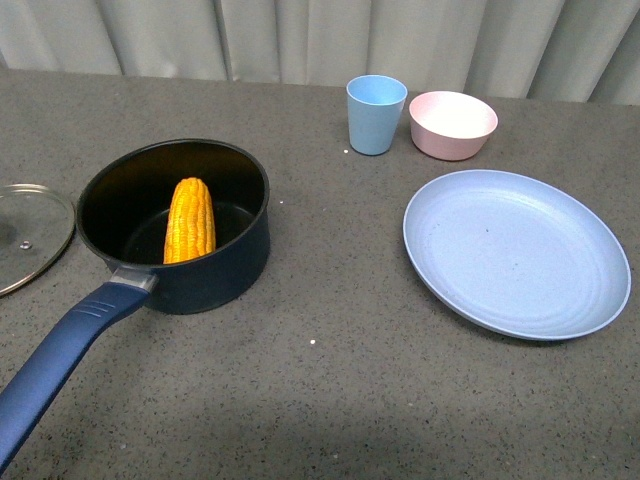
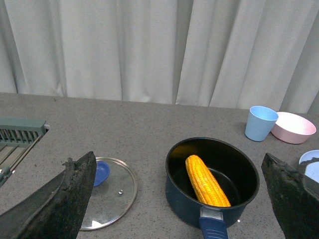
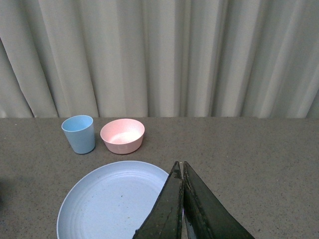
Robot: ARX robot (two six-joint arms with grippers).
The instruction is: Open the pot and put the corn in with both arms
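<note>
The dark navy pot (image 1: pixel 225 265) stands open at the left of the table, its blue handle (image 1: pixel 60 355) pointing toward me. The yellow corn (image 1: pixel 190 220) leans inside it, tapered end up. It also shows in the left wrist view (image 2: pixel 205 180), inside the pot (image 2: pixel 184 199). The glass lid (image 1: pixel 25 235) lies flat on the table left of the pot, its blue knob (image 2: pixel 101 173) on top. My left gripper (image 2: pixel 179 196) is open and empty, back from the pot. My right gripper (image 3: pixel 180 167) is shut and empty above the plate's edge. Neither arm shows in the front view.
A large light-blue plate (image 1: pixel 520 250) lies at the right. A light-blue cup (image 1: pixel 376 113) and a small pink bowl (image 1: pixel 452 123) stand at the back. A grey rack (image 2: pixel 20 134) sits at the far left in the left wrist view. A curtain hangs behind the table.
</note>
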